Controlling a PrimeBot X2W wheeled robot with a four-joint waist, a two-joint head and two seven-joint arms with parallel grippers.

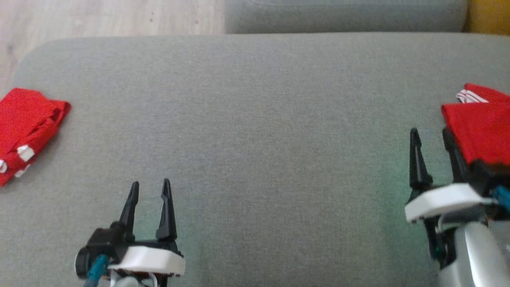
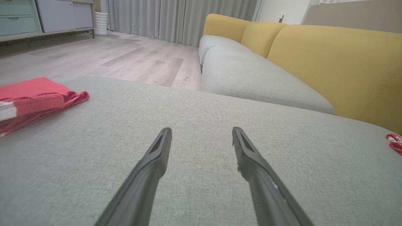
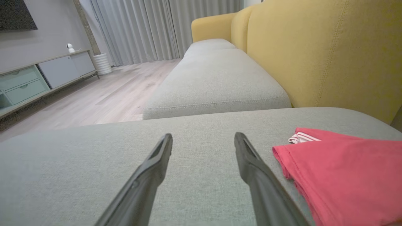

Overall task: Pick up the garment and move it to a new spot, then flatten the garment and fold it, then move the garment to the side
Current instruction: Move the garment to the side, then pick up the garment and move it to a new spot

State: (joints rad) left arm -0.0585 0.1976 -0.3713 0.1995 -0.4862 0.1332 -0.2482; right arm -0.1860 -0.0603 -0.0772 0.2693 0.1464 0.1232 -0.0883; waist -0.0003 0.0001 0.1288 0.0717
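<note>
Head view: our left gripper and right gripper have fingers spread, empty. The folded red garment lies on the grey cushion just beside the right one — a second red garment sits far left.

Garments: there were 2, both red, i.e. left garment and right garment. Grippers numbered 2, left gripper and right gripper, w/ 2 dark fingers each, so 4 fingers total. Grey seats came to 3: near seat, mid seat, far seat. Yellow backs counted 3. The room had 1 cabinet w/ 2 teal drawers, 1 small white cam and 1 ribbed white tub.
</note>
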